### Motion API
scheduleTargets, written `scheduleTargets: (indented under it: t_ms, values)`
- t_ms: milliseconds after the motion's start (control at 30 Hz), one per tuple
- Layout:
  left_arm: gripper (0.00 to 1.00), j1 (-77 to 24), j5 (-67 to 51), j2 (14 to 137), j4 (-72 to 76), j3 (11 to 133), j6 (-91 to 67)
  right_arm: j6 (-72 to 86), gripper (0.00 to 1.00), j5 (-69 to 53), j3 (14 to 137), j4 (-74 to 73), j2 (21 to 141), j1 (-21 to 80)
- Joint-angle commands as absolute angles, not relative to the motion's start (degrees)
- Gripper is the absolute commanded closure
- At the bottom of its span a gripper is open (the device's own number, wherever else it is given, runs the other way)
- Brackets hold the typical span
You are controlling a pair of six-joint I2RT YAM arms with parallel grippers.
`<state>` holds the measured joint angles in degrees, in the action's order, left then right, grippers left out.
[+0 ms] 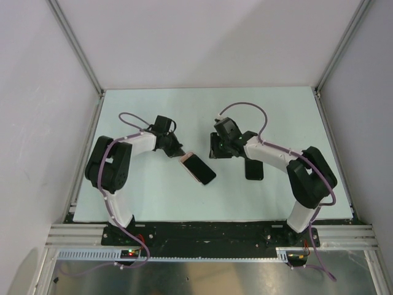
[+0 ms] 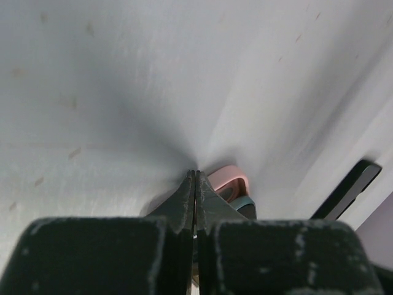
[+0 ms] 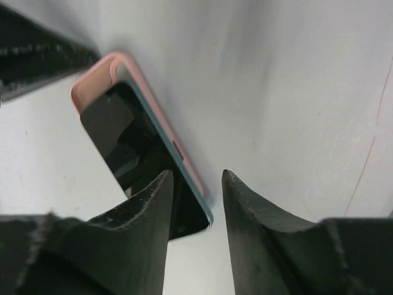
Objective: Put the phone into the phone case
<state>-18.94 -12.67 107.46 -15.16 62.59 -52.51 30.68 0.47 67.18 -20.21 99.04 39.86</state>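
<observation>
From above, the left arm is folded at the elbow, its forearm reaching right toward the table's middle. The left gripper meets the far-left end of the phone, which lies slantwise with its dark glass up. A thin pink rim of the case shows along its left edge. The right arm mirrors the left, bent and reaching left, and the right gripper hangs just far-right of the phone. A flat black slab lies on the table under that forearm. The table is pale, matte and flat

In the left wrist view, the two dark, scuffed fingers are pressed together with no gap to be seen. Their tips sit at the rounded pink corner of the case, with a teal edge of the phone beside it. Whether they pinch the case's lip cannot be told. The slab shows at the right, apart from the fingers

In the right wrist view, the jaws stand apart with the phone's near corner showing between them, holding nothing. The phone sits in the smooth pink case, screen glossy and black, a teal band between glass and case along its right side. At the far end the case's corner sticks out past the phone. The near end of the phone passes behind the left finger
</observation>
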Motion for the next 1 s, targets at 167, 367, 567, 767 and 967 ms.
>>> scheduleTargets:
  t_ms: [167, 367, 567, 767, 967]
  values:
    - [1.00, -22.40, -10.63, 99.42, -17.96, 55.58, -53.25, 14.41, 0.51, -2.80, 77.96, -20.45, 107.02, 40.59]
    - [1.00, -22.00, -11.40, 98.21, -17.80, 55.00, -52.61, 7.80, 0.24, -6.10, 74.63, -17.96, 105.30, 42.31]
    - [1.00, -21.59, -12.46, 98.26, -17.68, 55.07, -52.14, 2.42, 0.13, -10.86, 70.73, -16.46, 103.76, 44.16]
    - [1.00, -21.54, -13.75, 99.10, -17.71, 55.53, -51.87, 0.31, 0.09, -11.47, 67.60, -14.32, 102.55, 45.52]
    - [1.00, -21.54, -14.19, 99.36, -17.63, 56.01, -52.02, 0.21, 0.09, -10.15, 66.45, -13.34, 101.97, 47.15]
